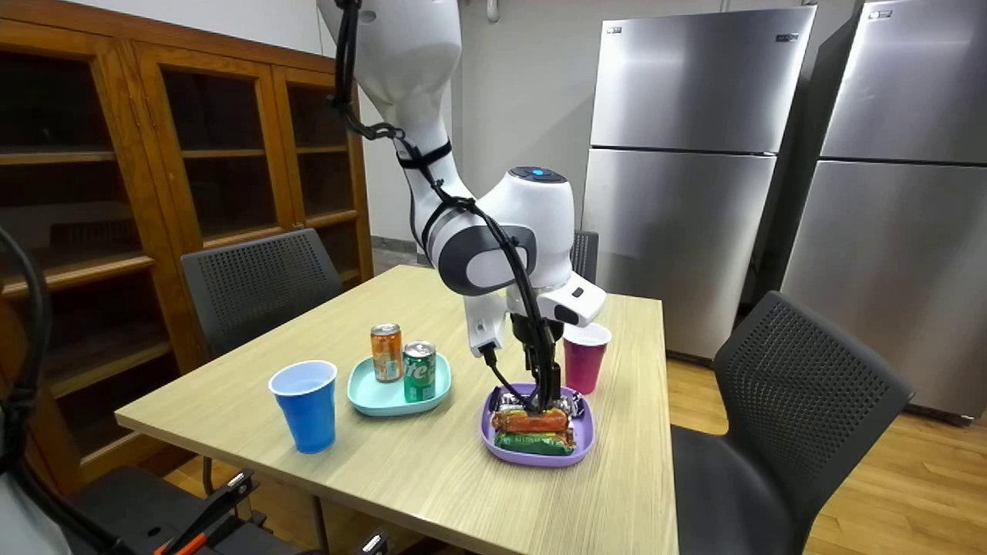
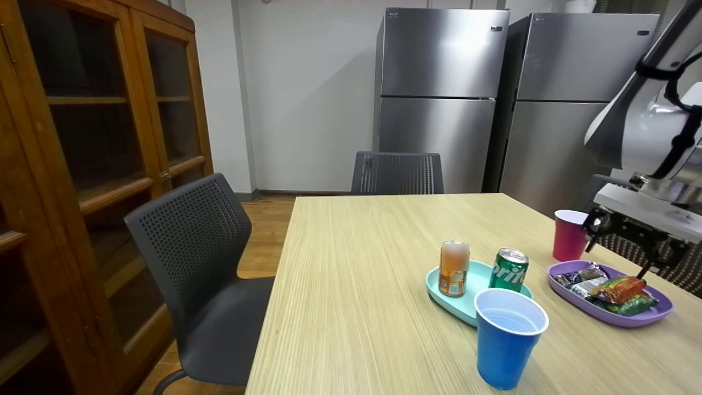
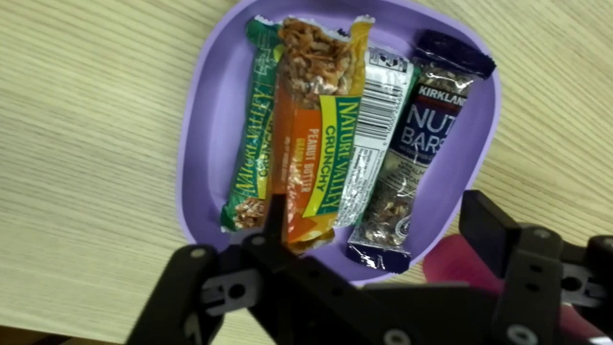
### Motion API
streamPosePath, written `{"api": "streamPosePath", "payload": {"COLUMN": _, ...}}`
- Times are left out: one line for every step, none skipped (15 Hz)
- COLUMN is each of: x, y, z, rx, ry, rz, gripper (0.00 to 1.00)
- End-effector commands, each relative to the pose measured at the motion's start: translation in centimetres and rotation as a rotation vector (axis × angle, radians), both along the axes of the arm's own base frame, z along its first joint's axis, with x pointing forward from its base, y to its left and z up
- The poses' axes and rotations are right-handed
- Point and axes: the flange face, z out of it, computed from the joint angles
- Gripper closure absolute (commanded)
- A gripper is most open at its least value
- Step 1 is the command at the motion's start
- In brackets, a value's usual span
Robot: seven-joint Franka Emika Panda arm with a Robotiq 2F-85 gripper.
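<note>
pale wood-grain table (image 1: pixel 432 462), with steel refrigerators (image 1: pixel 686 216) beyond it toward two o'clock in an exterior view. on it sits a purple tray (image 3: pixel 210 124); in the wrist view, an orange nature valley peanut butter granola bar (image 3: pixel 311 163) lies mid-tray, overlapping a green nature valley bar (image 3: pixel 254 143) at nine o'clock, with a kirkland nut bar (image 3: pixel 407 158) at three. the black claw (image 3: pixel 376 203) stands spread wide, gripping nothing: one finger is over the orange bar's end at seven o'clock, contact unclear; the other appears just past the tray's rim at four, close to a magenta cup (image 3: pixel 455 263). lowering might crush the bar or slide it off its neighbour, and a sideways swing might topple the cup. space looks tightest at four, roomiest from nine to eleven; the table's edge shows at eight.
</note>
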Motion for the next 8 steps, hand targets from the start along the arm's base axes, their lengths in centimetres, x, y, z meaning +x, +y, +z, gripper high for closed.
{"api": "streamPosePath", "payload": {"x": 0.3, "y": 2.5, "z": 3.8, "rx": -0.024, "ry": -0.045, "rz": 0.073, "gripper": 0.00}}
{"api": "streamPosePath", "payload": {"x": 0.3, "y": 3.2, "z": 4.8, "rx": -0.030, "ry": -0.055, "rz": 0.105, "gripper": 0.00}}
{"api": "streamPosePath", "payload": {"x": 0.2, "y": 3.9, "z": 5.7, "rx": -0.037, "ry": -0.063, "rz": 0.135, "gripper": 0.00}}
{"api": "streamPosePath", "payload": {"x": 0.1, "y": 4.5, "z": 6.4, "rx": -0.045, "ry": -0.064, "rz": 0.163, "gripper": 0.00}}
{"api": "streamPosePath", "payload": {"x": -0.1, "y": 5.2, "z": 7.1, "rx": -0.049, "ry": -0.065, "rz": 0.195, "gripper": 0.00}}
{"api": "streamPosePath", "payload": {"x": -0.3, "y": 5.7, "z": 7.6, "rx": -0.055, "ry": -0.063, "rz": 0.220, "gripper": 0.00}}
{"api": "streamPosePath", "payload": {"x": -0.7, "y": 6.5, "z": 8.4, "rx": -0.051, "ry": -0.065, "rz": 0.259, "gripper": 0.00}}
{"api": "streamPosePath", "payload": {"x": -1.1, "y": 7.0, "z": 8.8, "rx": -0.052, "ry": -0.058, "rz": 0.286, "gripper": 0.00}}
